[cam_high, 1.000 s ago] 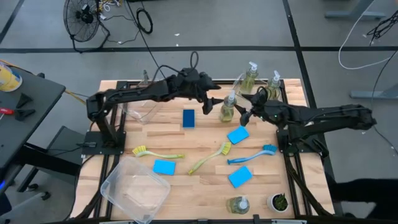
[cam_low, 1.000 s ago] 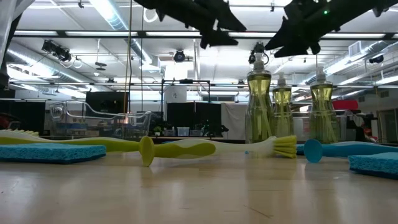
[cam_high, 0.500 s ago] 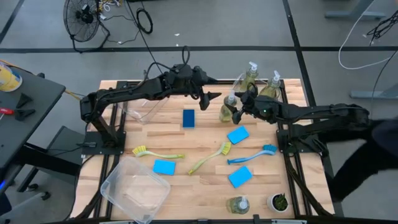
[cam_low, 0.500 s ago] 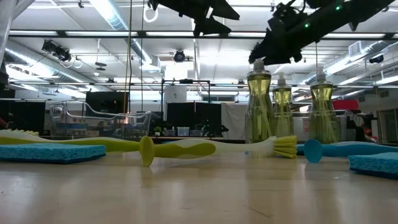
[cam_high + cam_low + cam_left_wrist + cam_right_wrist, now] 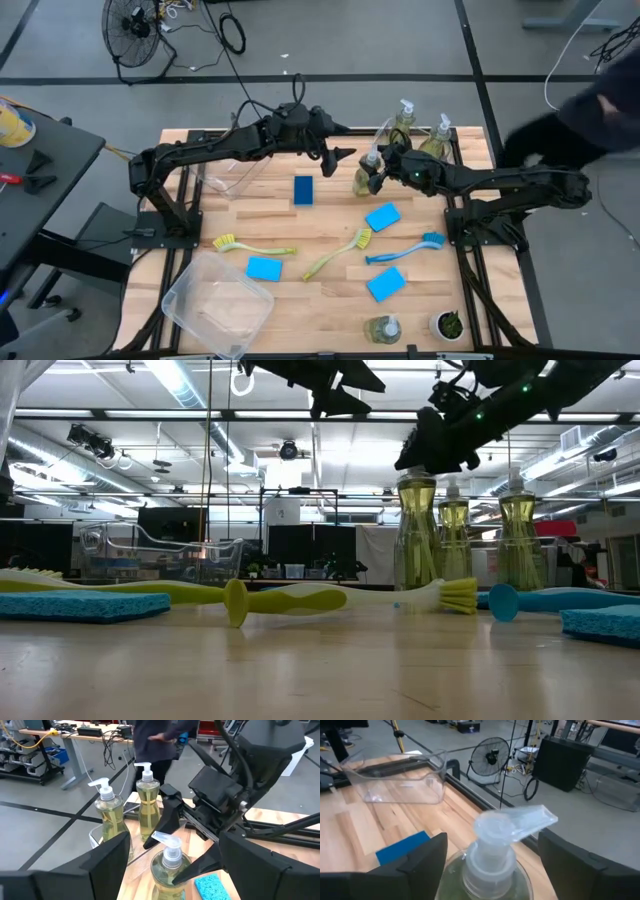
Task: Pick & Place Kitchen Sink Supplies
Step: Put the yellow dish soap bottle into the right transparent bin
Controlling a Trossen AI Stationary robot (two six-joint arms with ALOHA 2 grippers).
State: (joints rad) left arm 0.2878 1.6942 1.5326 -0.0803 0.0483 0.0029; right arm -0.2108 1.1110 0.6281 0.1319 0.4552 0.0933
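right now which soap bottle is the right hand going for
The soap bottle standing alone nearer the table's middle; the right hand brackets its pump, its fingers open.

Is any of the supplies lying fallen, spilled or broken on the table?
Nothing stands out. The three soap bottles by the right gripper stand upright, like the fourth bottle near the plant pot. Sponges and brushes lie flat, unspilled.
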